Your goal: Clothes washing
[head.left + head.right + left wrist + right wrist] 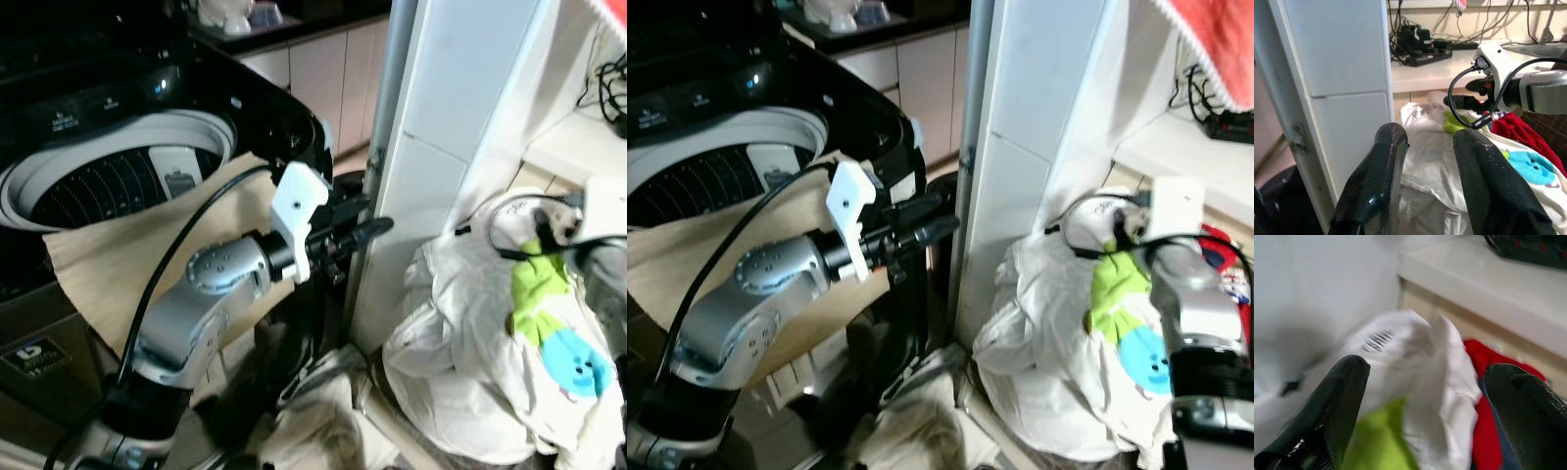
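Note:
A heap of white laundry [460, 323] with a green and blue printed piece [549, 313] lies on the floor at the right, beside a red garment [1518, 132]. My right gripper [1435, 372] hangs open just over this heap, its fingers [1337, 401] spread wide either side of a fold of white cloth. The top-loading washing machine [108, 176] stands open at the left, with a beige cloth [118, 264] draped over its front rim. My left gripper [367, 230] is held out in front of the washer toward the white pillar [441, 147], open and empty.
The white pillar stands between the washer and the laundry heap. More pale cloth [323, 411] lies on the floor at its foot. A low shelf behind the heap carries a power strip [1425, 51] and cables. A red towel [1215, 49] hangs at the upper right.

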Robot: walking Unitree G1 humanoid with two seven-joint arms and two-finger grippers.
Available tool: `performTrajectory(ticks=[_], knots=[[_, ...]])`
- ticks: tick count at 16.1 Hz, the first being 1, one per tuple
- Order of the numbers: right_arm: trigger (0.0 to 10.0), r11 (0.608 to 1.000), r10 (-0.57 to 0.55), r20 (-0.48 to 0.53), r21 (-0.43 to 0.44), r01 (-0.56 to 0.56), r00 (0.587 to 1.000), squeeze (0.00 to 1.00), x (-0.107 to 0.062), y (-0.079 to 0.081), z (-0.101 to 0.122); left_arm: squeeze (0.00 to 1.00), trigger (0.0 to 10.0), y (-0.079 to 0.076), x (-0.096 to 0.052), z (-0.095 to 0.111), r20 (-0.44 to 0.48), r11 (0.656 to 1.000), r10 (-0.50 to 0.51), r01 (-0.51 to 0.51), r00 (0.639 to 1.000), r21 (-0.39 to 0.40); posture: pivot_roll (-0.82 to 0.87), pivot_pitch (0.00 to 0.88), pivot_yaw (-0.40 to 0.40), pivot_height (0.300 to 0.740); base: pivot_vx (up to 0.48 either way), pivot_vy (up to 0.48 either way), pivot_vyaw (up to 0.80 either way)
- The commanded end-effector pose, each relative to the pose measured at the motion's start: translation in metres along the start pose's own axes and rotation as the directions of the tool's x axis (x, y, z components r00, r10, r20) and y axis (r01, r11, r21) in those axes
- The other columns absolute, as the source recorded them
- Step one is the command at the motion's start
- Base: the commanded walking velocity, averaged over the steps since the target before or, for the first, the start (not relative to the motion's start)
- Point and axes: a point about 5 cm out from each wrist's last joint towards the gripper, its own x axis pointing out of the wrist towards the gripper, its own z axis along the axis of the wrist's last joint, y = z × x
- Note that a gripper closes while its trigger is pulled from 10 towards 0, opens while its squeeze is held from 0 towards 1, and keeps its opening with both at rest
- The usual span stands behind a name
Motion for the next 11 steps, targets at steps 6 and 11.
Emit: performTrajectory(ticks=[6, 11], knots=[[10.0, 0.978, -0.155, -0.146, 0.119, 0.173, 0.977, 1.00, 0.008, -0.029, -0.029, 1.00, 10.0, -0.011, -0.004, 0.001, -0.024, 0.998, -0.057, 0.057, 0.998, 0.013, -0.04, 0.000, 0.023, 0.740, 0.000, 0.000, 0.00], [10.0, 0.921, -0.206, -0.263, 0.273, 0.278, 0.942, 0.00, 0.006, -0.034, -0.057, 0.00, 10.0, -0.013, -0.007, -0.001, -0.045, 0.996, -0.078, 0.080, 0.996, 0.040, -0.04, 0.000, 0.029, 0.740, 0.000, 0.000, 0.00]])
